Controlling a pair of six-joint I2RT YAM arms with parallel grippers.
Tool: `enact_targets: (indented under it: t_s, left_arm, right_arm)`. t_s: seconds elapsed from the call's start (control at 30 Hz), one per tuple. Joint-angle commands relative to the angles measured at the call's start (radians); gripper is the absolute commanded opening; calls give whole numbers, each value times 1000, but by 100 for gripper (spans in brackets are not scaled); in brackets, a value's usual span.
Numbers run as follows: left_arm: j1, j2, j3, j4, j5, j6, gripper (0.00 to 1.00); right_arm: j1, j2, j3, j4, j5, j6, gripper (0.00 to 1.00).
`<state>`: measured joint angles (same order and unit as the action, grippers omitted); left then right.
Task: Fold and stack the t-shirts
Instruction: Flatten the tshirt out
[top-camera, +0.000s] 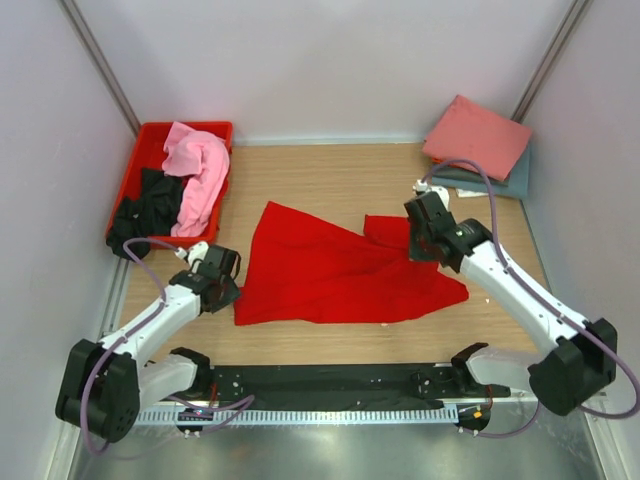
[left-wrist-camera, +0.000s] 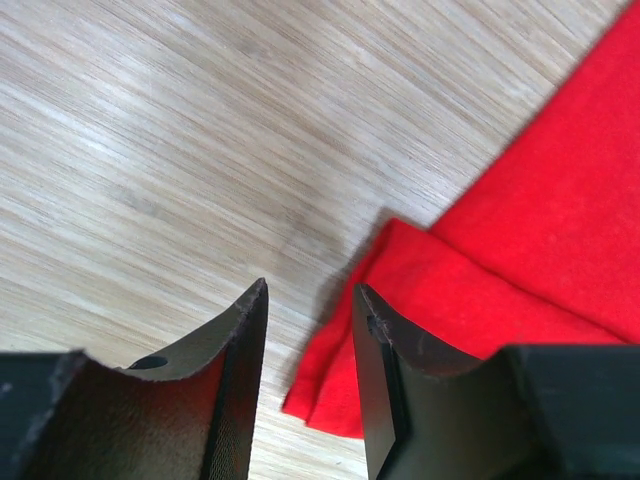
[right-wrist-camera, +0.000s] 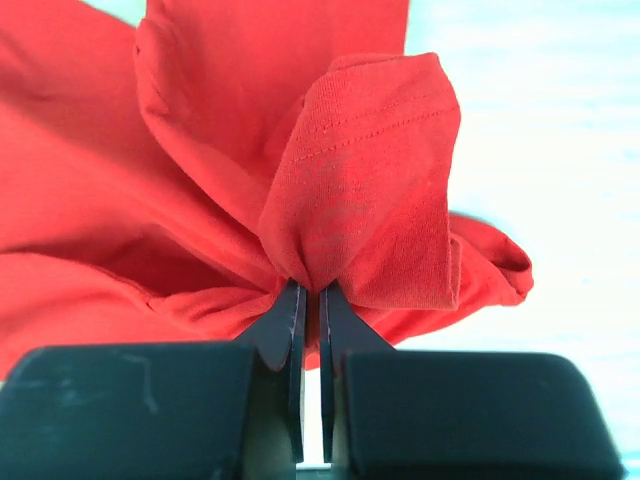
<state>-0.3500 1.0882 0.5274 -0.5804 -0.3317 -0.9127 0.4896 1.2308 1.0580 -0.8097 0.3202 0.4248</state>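
Red t-shirt (top-camera: 340, 275): it lies spread over the middle of the worktop (top-camera: 330, 175). Its near edge runs left to right between your two arms.
Right pincer (right-wrist-camera: 311, 295): clamped tight on a bunched fold of the red cloth at the shirt's far-right side. The fold stands up above the fingers.
Left pincer (left-wrist-camera: 310, 295): parted partway and gripping nothing, over the edge of the shirt.
Key relation: the near-left corner (left-wrist-camera: 325, 400), doubled over, has its edge in the gap and slips under the right-hand finger. You likely need only to lower and close, as both fingers already straddle that edge.
Nearer arm: your left. The right is well apart, across the shirt, and already occupied.
Other shirts: the salmon pink shirt (top-camera: 478, 135) rests folded on the grey-blue shirt (top-camera: 500, 182) at far right. The light pink shirt (top-camera: 195, 170) and black shirt (top-camera: 145, 205) sit in the red crate (top-camera: 140, 140).
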Motion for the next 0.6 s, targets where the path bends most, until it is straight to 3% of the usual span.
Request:
enact_targets:
  t_s: [0.0, 0.1, 0.23, 0.27, 0.33, 0.57]
  left_arm:
    - [6, -5, -4, 19, -12, -8, 40]
    - [6, 25, 0, 77, 11, 8, 38]
    - [6, 47, 19, 152, 13, 20, 39]
    - [6, 58, 22, 169, 20, 20, 40]
    - [6, 96, 43, 198, 34, 21, 39]
    - [6, 223, 97, 237, 0, 31, 34]
  right_arm:
    - [-2, -50, -47, -37, 22, 43, 10]
    - [-2, -18, -49, -43, 20, 34, 19]
    - [-2, 7, -69, -19, 17, 29, 57]
    - [-2, 9, -78, -14, 16, 31, 61]
    - [-2, 13, -85, -3, 13, 34, 67]
    - [-2, 10, -107, 6, 20, 31, 68]
